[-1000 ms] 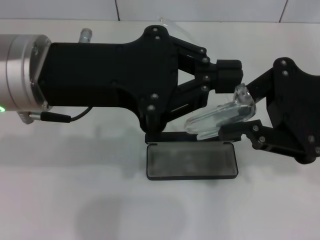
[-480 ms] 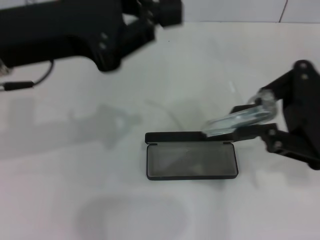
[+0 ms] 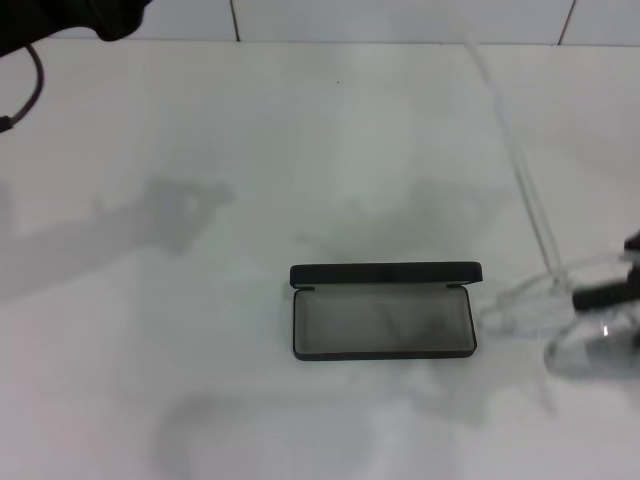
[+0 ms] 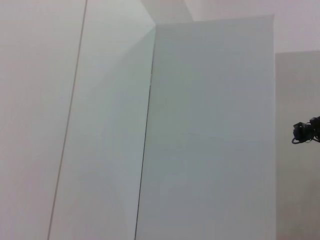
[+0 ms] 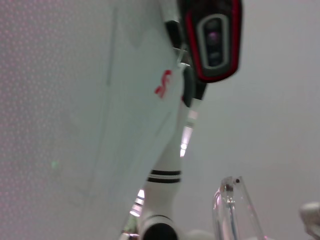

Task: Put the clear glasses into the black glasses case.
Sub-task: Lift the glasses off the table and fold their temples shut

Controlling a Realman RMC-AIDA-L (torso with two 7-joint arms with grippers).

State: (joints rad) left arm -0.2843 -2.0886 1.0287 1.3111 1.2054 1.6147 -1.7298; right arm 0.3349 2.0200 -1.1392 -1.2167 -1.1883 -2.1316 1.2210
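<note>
Clear glasses at the right pincer, case lying open on the worktop

The right pincer (image 3: 612, 292) is gripping the clear glasses (image 3: 550, 305) at the head view's right edge, one clear arm sticking up; the black glasses case (image 3: 384, 311) is sitting open just to its left on the white worktop (image 3: 300, 160); left pincer out of sight

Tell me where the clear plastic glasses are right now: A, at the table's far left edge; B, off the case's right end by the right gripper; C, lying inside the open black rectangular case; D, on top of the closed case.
B: in the head view the clear plastic glasses sit beyond the right end of the open black rectangular case, at the right gripper; the case's grey lining is bare.
</note>
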